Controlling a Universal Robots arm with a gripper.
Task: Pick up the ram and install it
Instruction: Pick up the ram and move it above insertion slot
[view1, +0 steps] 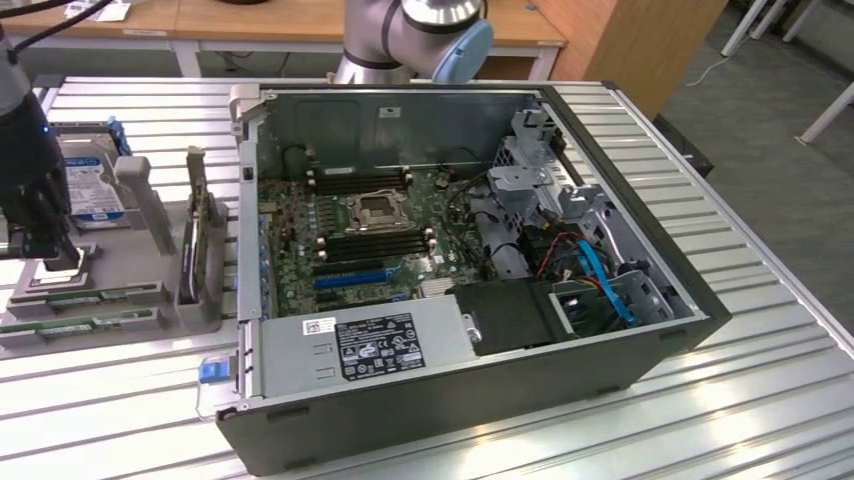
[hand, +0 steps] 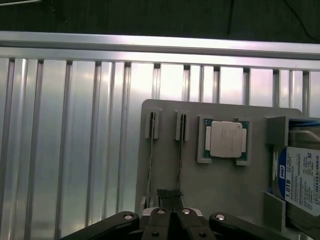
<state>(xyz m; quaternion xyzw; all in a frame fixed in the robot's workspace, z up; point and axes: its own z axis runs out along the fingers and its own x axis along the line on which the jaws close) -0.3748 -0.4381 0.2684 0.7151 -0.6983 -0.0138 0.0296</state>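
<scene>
Ideally, with the pincer (hand: 172, 217) closed narrow right over the ram (view1: 104, 296) that stands on edge in the grey holder (hand: 225, 185) beside the CPU (hand: 226, 139), we would set its jaws square to the thin edge so the board cannot bind.

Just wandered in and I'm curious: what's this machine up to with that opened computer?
A robot arm is working at a grey tray of parts beside the open computer case. Its gripper, fingers shut, is in the air near one ram stick, which stands on edge in the tray next to a second stick. It is not gripping the stick. Both sticks are in the tray, so neither is installed yet.
</scene>
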